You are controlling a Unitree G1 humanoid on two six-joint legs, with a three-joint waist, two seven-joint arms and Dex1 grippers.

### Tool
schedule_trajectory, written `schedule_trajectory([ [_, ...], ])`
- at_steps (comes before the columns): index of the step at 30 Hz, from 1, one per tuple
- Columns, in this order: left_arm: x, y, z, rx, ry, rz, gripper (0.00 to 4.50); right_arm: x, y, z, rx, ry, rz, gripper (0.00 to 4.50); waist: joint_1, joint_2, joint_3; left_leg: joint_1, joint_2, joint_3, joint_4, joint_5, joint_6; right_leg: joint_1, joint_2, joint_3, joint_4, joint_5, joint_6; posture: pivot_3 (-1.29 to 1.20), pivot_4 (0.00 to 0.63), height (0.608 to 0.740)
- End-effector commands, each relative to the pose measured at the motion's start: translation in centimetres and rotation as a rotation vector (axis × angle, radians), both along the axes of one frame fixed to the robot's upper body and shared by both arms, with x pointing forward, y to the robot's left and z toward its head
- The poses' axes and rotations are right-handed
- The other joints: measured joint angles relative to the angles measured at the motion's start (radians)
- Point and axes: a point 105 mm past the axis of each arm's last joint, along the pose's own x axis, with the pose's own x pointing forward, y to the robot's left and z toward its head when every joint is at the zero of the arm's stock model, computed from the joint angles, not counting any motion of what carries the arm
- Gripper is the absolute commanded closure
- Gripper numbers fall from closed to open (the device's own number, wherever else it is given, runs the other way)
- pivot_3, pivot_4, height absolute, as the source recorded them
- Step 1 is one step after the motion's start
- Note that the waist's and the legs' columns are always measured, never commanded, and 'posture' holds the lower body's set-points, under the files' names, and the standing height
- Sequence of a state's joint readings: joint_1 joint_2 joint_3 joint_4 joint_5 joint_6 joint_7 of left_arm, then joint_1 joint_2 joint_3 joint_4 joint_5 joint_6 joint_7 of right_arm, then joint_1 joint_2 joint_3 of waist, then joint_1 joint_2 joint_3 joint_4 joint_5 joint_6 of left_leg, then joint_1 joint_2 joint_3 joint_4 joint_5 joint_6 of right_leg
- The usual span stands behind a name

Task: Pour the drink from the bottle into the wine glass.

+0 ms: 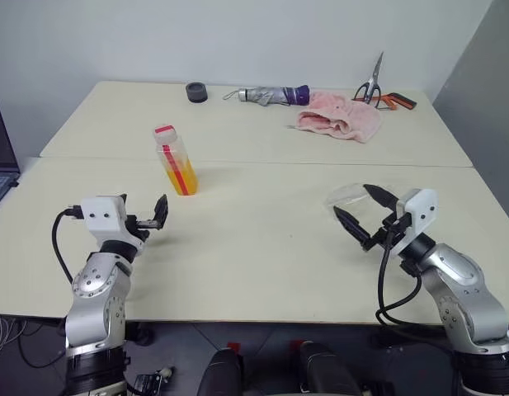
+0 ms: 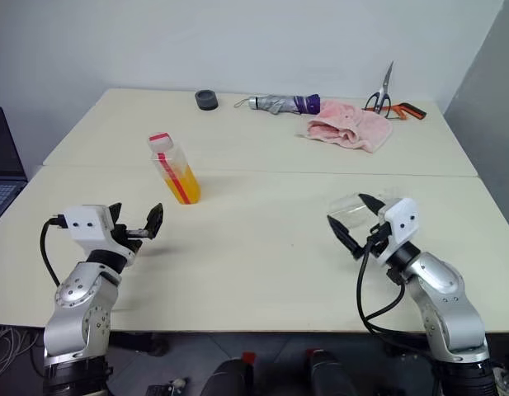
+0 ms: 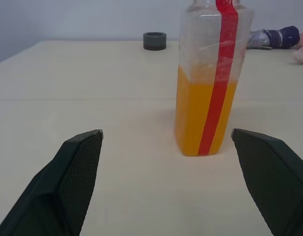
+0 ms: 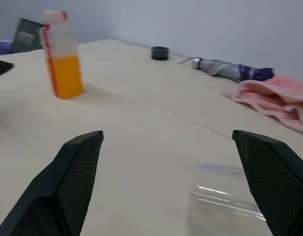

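1. The left gripper (image 1: 152,216) hovers over the near left part of the table (image 1: 262,264), its 2 black fingers (image 3: 75,172) spread wide with nothing between them. It points level toward the bottle, well short of it.
2. The right gripper (image 1: 363,213) hangs over the near right part of the table, its 2 fingers (image 4: 72,172) likewise spread wide and gripping nothing — it is angled toward the table's middle.
3. The wine glass (image 1: 350,196) is just beyond the right gripper's fingertips, a faint clear shape close to them. Whether it stands or lies on its side cannot be made out, and no contact with the fingers is visible.
4. The bottle (image 1: 176,160) stands upright on the left half of the table, just this side of the seam where 2 tabletops meet, cap on. The drink (image 3: 200,118) fills roughly its lower half, and a red stripe runs down its face.
5. Beyond the seam, on the far tabletop — a pink cloth (image 1: 340,116) lies crumpled at the right.
6. Near the back edge sit a small dark round object (image 1: 196,91), a folded grey-and-purple umbrella (image 1: 270,96), and scissors (image 1: 374,82) with dark grey handles beside the cloth.
7. A laptop (image 1: 0,157) shows at the far left edge, off the table.
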State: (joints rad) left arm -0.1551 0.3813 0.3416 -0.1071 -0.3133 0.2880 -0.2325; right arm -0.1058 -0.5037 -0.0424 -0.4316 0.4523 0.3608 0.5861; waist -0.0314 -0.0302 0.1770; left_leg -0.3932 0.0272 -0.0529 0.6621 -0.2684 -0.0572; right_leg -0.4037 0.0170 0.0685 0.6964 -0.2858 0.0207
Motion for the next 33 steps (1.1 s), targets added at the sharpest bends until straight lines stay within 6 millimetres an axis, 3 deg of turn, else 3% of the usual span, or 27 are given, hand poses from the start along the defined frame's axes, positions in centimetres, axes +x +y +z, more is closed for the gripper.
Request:
schedule_trajectory([
  [1, 0.5, -0.6, 2.5, 0.015, -0.051, -0.032, 0.02, -1.2, 2.2, 1.3, -0.014, -0.004, 0.14, 0.0, 0.0, 0.0, 0.0, 0.0, 0.0, 0.0, 0.0, 0.0, 0.0, 0.0, 0.0, 0.0, 0.0, 0.0, 0.0, 0.0, 0.15, 0.74],
  [9, 2.2, -2.4, 3.5, 0.043, -0.018, -0.103, 0.02, -1.0, 4.0, 2.3, -0.044, -0.008, 0.252, 0.0, 0.0, 0.0, 0.0, -0.001, 0.0, -0.001, 0.0, 0.0, 0.0, -0.001, 0.0, -0.001, 0.0, 0.0, 0.0, 0.0, 0.15, 0.74],
  [33, 6.9, -4.5, 5.7, 0.036, -0.089, -0.067, 0.02, -0.9, 4.7, 3.0, -0.042, -0.025, 0.325, 0.0, 0.0, 0.0, 0.0, -0.002, -0.001, -0.002, 0.0, 0.0, 0.0, -0.001, 0.0, -0.003, 0.0, 0.0, 0.0, 0.0, 0.15, 0.74],
])
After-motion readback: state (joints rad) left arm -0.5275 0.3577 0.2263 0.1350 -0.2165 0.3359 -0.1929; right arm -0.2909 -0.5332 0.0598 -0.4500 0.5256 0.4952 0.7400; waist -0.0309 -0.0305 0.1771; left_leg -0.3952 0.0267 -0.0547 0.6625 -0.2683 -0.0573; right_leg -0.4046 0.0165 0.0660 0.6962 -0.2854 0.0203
